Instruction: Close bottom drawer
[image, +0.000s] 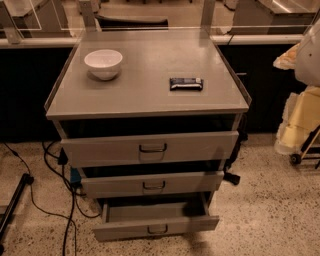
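Dim warm light, dark shadows

You've got matt grey metal on the bottom drawer (125, 231) at lower centre, a glossy white bowl (103, 63) at upper left, and speckled floor (270, 210).

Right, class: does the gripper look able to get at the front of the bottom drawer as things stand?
Probably yes. The bottom drawer stands pulled out, its front facing bare floor with nothing before it. The gripper hangs at the upper right edge, well clear of the cabinet.
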